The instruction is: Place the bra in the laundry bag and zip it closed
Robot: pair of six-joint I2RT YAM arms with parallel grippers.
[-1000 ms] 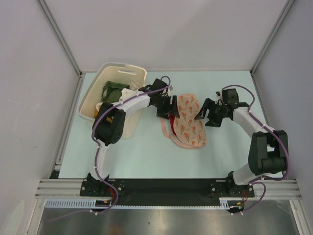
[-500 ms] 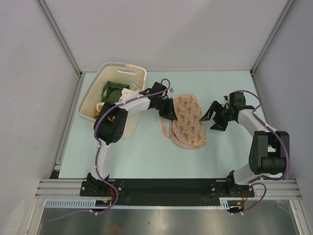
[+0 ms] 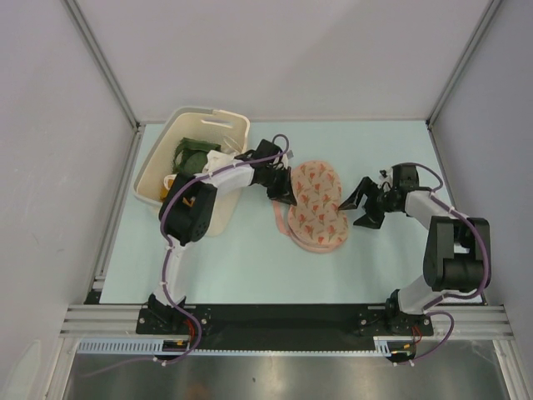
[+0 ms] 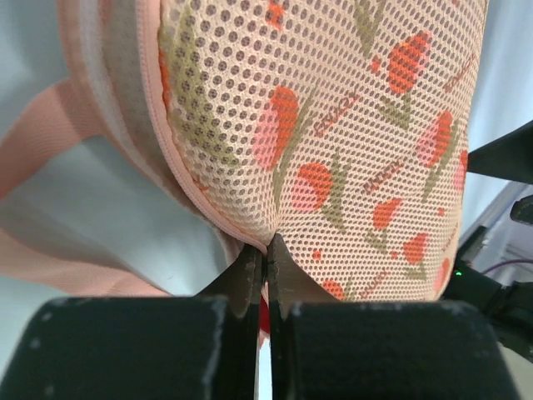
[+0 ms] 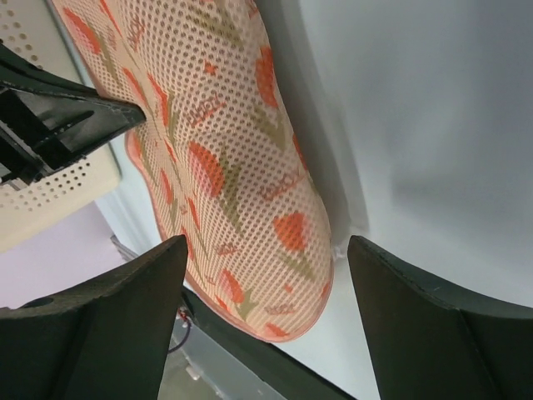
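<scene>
The laundry bag (image 3: 316,208), a pink mesh pouch with orange tulip print, lies on the table between my two grippers. My left gripper (image 3: 286,192) is at its left edge. In the left wrist view the gripper (image 4: 266,242) is shut, its tips pinching the pink zip edging at the notch of the bag (image 4: 333,125). A sliver of deep red, the bra (image 4: 264,315), shows between the fingers; the rest of it is hidden. My right gripper (image 3: 357,209) stands open just right of the bag. In the right wrist view the gripper (image 5: 268,246) frames the end of the bag (image 5: 225,167) without touching it.
A cream plastic basket (image 3: 154,171) with green and other clothes stands at the left, right behind my left arm. The bag's pink loop strap (image 3: 279,223) trails on the table to its left. Frame posts and walls close in the sides and back.
My left gripper has shut on the bag's left edge. My right gripper drew back a little to the right and lower, staying open. The bag shifted slightly.
</scene>
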